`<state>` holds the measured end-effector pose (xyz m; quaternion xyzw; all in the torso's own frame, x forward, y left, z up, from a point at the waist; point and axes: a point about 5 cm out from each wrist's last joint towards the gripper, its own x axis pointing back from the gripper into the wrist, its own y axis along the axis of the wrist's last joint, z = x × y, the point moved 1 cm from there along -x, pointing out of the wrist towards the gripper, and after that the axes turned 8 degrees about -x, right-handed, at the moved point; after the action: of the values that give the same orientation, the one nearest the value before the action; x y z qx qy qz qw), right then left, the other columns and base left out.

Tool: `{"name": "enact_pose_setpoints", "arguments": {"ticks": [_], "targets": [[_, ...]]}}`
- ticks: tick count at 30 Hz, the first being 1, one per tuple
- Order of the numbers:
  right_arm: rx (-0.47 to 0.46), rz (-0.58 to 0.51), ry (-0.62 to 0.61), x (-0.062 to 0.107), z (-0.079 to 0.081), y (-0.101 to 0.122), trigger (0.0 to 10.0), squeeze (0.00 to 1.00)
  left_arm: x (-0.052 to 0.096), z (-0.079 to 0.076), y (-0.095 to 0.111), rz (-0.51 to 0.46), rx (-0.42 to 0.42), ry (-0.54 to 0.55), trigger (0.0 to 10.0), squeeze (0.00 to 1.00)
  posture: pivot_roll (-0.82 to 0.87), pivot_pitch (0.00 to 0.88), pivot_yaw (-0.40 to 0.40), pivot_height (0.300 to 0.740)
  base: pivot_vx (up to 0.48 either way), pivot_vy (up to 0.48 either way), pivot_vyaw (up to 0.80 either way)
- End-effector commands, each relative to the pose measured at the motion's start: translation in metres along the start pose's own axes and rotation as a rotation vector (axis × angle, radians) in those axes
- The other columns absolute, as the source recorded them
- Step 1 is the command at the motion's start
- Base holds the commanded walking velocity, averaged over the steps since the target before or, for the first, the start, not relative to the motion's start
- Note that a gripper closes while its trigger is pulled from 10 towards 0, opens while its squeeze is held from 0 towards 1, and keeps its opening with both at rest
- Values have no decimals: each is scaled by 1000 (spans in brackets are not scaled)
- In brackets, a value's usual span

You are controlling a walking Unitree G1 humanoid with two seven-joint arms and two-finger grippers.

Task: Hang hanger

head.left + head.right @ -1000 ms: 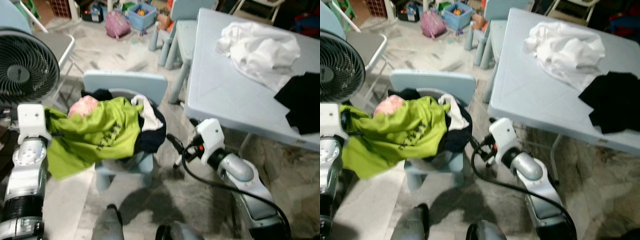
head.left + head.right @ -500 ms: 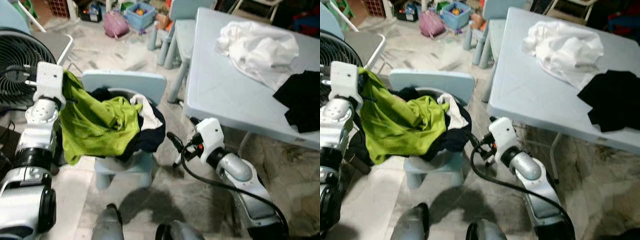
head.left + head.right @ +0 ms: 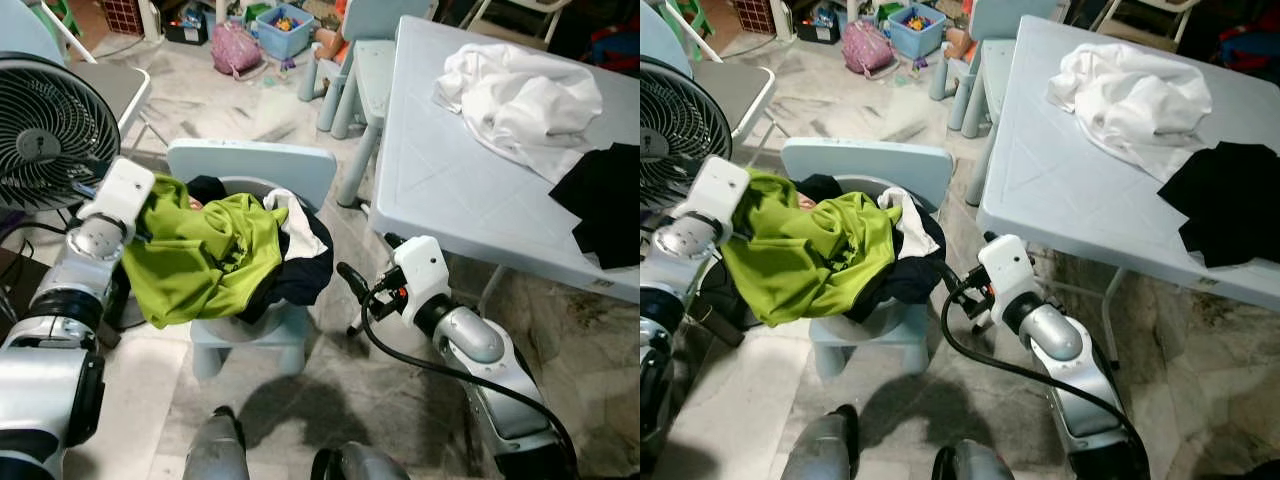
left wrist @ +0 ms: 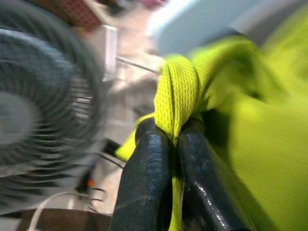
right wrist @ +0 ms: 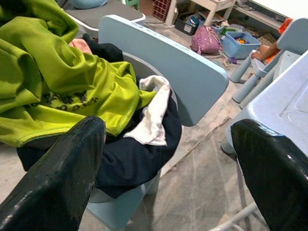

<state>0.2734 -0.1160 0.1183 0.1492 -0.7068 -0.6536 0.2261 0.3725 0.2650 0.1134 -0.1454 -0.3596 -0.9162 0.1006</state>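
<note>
Your left gripper [image 4: 174, 144] is clamped on a fold of the green shirt [image 3: 205, 262] over the small chair [image 3: 255, 168]; the right gripper [image 3: 352, 290] waits spread wide, holding nothing. I see 0 hangers, so lifting may drag the dark clothes [image 3: 300, 275] off

Left gripper [image 4: 174, 144] fingers pinched together, right gripper [image 5: 168, 163] spread.

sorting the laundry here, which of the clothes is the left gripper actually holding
The lime green shirt on the small chair: the left gripper is shut on a fold of it. The white garment and black garment lie untouched on the table.
</note>
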Motion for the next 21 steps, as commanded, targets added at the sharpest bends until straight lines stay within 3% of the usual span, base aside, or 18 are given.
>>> {"name": "enact_pose_setpoints", "arguments": {"ticks": [1,4,8,10,11,13,14,17,21], "targets": [[17,6,-25,1,-7,0,10000,0,0,-14,-5,16,-36,-76,0,0,-36,96,-99,740,0,0,0],[21,5,-28,1,-8,0,10000,0,-1,-14,9,-64,-48,-22,0,0,-36,93,-102,740,0,0,0],[30,4,-44,0,-10,0,10000,0,-3,-21,16,-95,-45,-26,0,0,-33,91,-105,740,0,0,0],[32,4,-52,-1,-11,0,10000,0,-3,-26,13,-80,-57,-48,3569,0,-33,91,-105,740,0,0,0],[34,5,-57,-1,-11,1,10000,0,-3,-29,11,-70,-65,-61,4588,0,-33,91,-105,740,0,0,0],[37,6,-63,-1,-12,1,10000,0,-2,-30,9,-62,-58,-62,4980,0,-33,91,-105,740,0,0,0],[39,8,-70,-1,-13,0,10000,0,-2,-30,3,-30,-47,-67,10000,1000,-39,91,-103,740,0,0,0],[39,13,-78,1,-15,-1,10000,0,-1,-29,-4,1,-89,-53,10000,1000,-43,93,-101,740,0,0,0],[41,16,-81,1,-14,-1,10000,0,2,-30,-11,15,-240,-75,10000,1000,-45,94,-100,740,0,0,0]]}}
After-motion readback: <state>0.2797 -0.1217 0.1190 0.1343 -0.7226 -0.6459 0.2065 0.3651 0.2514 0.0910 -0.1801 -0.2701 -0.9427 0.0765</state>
